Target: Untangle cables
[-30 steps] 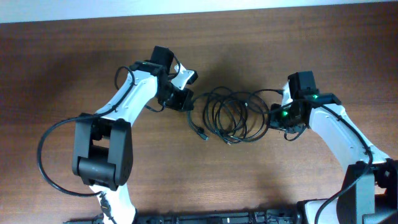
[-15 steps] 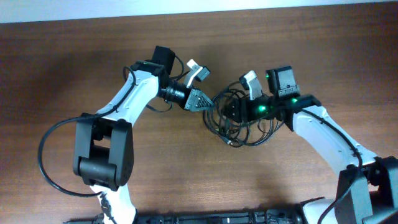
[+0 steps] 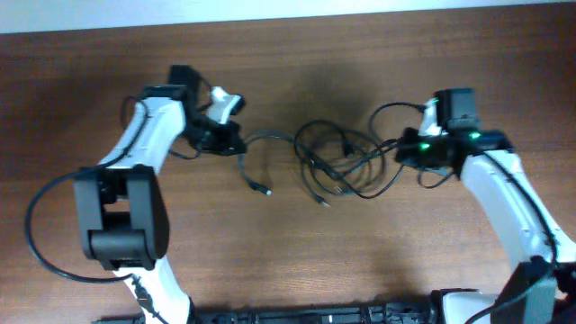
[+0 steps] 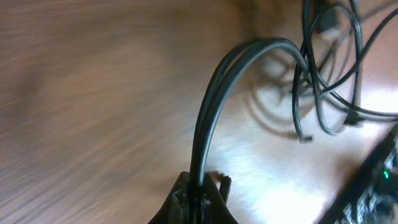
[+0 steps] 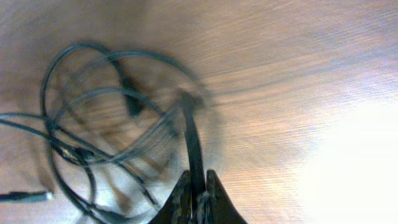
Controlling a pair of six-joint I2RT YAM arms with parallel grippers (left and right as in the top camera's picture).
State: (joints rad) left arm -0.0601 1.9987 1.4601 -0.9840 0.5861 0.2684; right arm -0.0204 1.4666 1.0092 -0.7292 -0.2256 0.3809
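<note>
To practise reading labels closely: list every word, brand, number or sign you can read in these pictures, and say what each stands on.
No text can be read in any view.
The cables: no print visible.
The table: plain wood, no marks.
The right arm: only a green light, no lettering.
Both wrist views: blurred, nothing legible.

Left gripper (image 3: 232, 139) and right gripper (image 3: 403, 153) face each other, well apart, each with jaws pinched tight on cable (image 4: 208, 118).
</note>
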